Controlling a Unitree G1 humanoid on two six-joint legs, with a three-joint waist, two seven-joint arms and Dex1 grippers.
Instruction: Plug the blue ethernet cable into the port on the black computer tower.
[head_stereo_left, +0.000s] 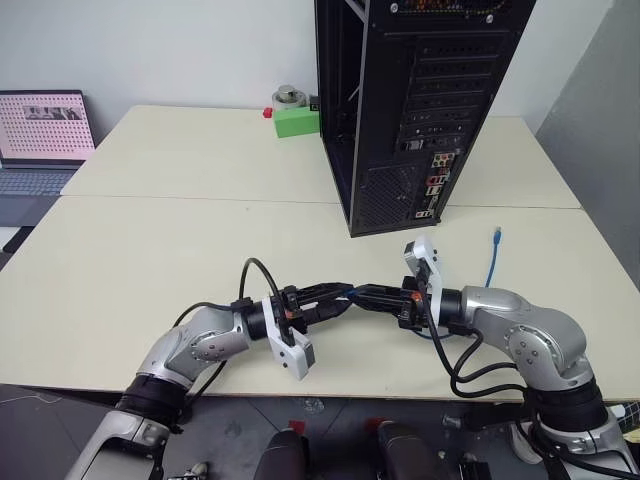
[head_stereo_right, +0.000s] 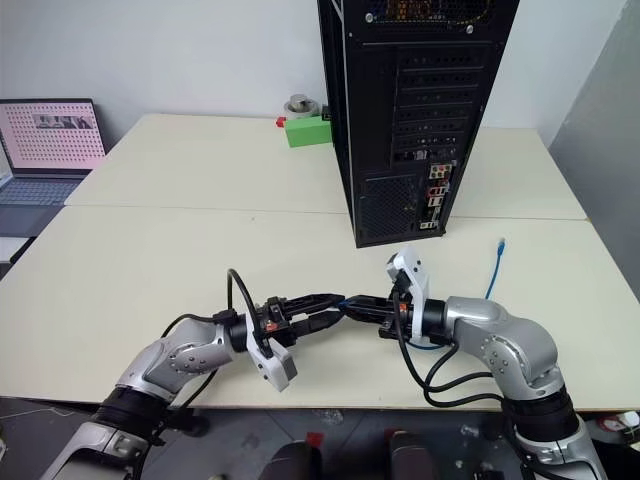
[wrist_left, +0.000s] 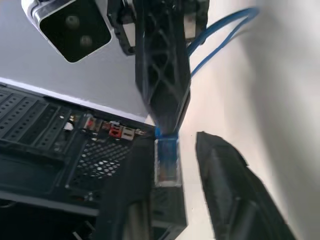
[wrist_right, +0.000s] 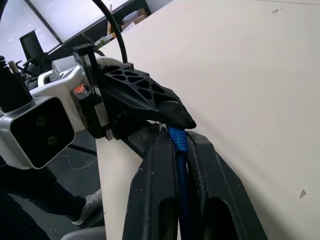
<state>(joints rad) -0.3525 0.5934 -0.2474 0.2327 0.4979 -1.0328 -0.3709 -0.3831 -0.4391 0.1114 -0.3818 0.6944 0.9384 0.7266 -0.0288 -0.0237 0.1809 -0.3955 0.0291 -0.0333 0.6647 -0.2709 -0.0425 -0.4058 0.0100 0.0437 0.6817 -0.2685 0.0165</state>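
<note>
The black computer tower (head_stereo_left: 420, 100) stands upright at the back of the table, its rear panel facing me. The port lies somewhere in the coloured connector cluster (head_stereo_left: 437, 185); I cannot single it out. Both grippers meet tip to tip above the table's front. My right gripper (wrist_right: 177, 135) is shut on the blue ethernet cable (wrist_right: 179, 165) just behind its clear plug (wrist_left: 167, 162). My left gripper (wrist_left: 172, 140) is open, its fingers on either side of that plug, one close against it. The cable trails right to its far end (head_stereo_left: 497, 235) on the table.
A green box (head_stereo_left: 296, 120) with a grey round object on top sits left of the tower at the back. A laptop (head_stereo_left: 40, 135) stands off the table's far left. The table's front edge (head_stereo_left: 330, 395) runs just below both wrists.
</note>
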